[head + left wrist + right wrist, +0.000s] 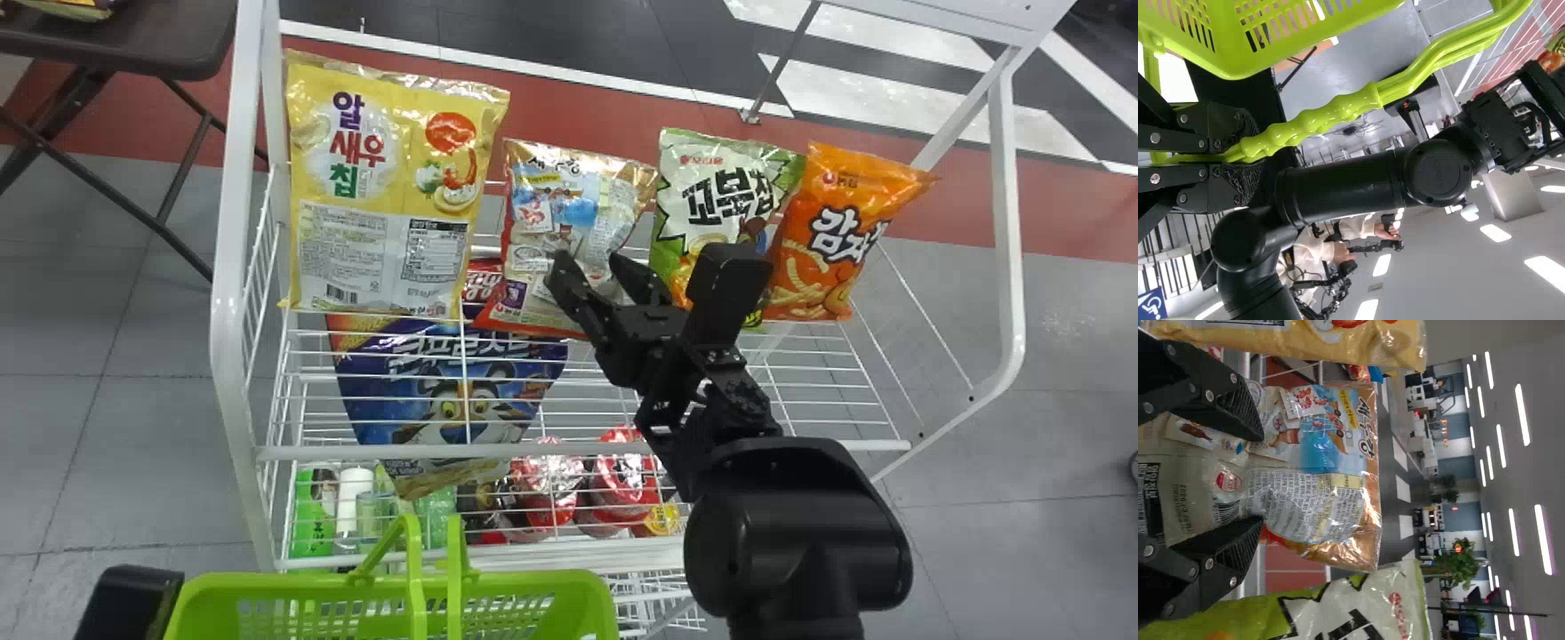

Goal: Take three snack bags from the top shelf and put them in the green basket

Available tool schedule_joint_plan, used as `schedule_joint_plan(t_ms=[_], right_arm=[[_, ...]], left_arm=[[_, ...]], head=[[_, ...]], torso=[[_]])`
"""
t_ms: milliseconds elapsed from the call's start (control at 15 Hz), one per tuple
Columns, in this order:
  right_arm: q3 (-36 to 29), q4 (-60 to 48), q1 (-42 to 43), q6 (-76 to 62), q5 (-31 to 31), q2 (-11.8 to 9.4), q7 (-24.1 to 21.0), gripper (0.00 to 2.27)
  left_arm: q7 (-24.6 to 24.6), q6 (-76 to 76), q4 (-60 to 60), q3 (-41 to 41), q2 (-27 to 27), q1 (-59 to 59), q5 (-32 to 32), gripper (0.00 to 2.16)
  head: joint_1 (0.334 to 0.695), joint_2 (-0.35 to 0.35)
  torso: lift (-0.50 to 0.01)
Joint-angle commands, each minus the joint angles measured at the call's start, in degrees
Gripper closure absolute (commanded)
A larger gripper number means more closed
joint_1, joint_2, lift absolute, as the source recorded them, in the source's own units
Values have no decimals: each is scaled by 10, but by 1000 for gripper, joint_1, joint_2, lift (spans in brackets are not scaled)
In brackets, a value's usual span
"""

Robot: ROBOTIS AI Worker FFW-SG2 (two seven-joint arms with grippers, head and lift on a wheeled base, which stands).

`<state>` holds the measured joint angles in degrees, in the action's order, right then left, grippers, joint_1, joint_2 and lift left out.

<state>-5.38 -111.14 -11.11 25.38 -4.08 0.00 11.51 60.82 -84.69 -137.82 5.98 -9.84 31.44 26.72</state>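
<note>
Blue-and-orange snack bag (578,213) partly covered by released right hand (589,262); green basket (498,584) cut off, handle (1338,120) clenched by left hand (133,597).

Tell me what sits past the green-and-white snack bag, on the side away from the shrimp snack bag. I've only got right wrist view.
Observer: An orange snack bag, right next to the green-and-white snack bag, at the right end of the row in head view.
Operator: Copy. Anything holding the green basket?
Observer: Yes, the left claw is closed on its handle, seen in left wrist view.
</note>
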Motion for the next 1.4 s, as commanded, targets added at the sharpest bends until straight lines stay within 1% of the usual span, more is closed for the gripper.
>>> schedule_joint_plan(t_ms=[0,200,267,400,467,667,867,1000,1133,1200,1267,1333], right_arm=[[-12,-28,-20,4,-1,1,22,2240],[-27,-83,-58,4,-6,1,33,2240],[-36,-108,-73,24,-8,1,48,2243],[-53,-163,-111,53,-13,1,53,2240],[-64,-189,-133,53,-24,1,58,2240],[-111,-283,-215,55,-86,1,100,2240],[-179,-355,-258,194,-144,1,165,2240],[-224,-404,-305,256,-167,1,205,2243],[-272,-427,-330,324,-206,1,249,2243],[-309,-433,-335,379,-246,1,271,2243],[-340,-440,-335,442,-270,1,294,2243],[-366,-450,-330,535,-284,1,312,2243]], left_arm=[[-1,2,1,5,2,-2,0,2115],[-5,2,0,14,1,-4,-2,2115],[-6,2,2,14,1,-4,-3,2115],[-5,2,5,13,1,-4,-3,2115],[-6,3,5,13,1,-4,-3,2115],[-9,14,4,16,3,-6,-3,2111],[-18,14,4,16,3,-8,-2,2108],[-23,18,4,16,5,-9,-2,2108],[-25,25,9,17,10,-12,-1,2108],[-26,25,10,17,10,-14,0,2108],[-26,25,10,17,10,-15,0,2108],[-26,26,10,17,10,-15,0,2108]], head=[[695,-350],[695,-350],[695,-350],[695,-350],[695,-350],[695,-350],[695,-350],[695,-350],[695,-350],[695,-350],[695,-350],[695,-350]], torso=[[-43],[-43],[-43],[-43],[-43],[-43],[-43],[-43],[-43],[-43],[-43],[-43]])
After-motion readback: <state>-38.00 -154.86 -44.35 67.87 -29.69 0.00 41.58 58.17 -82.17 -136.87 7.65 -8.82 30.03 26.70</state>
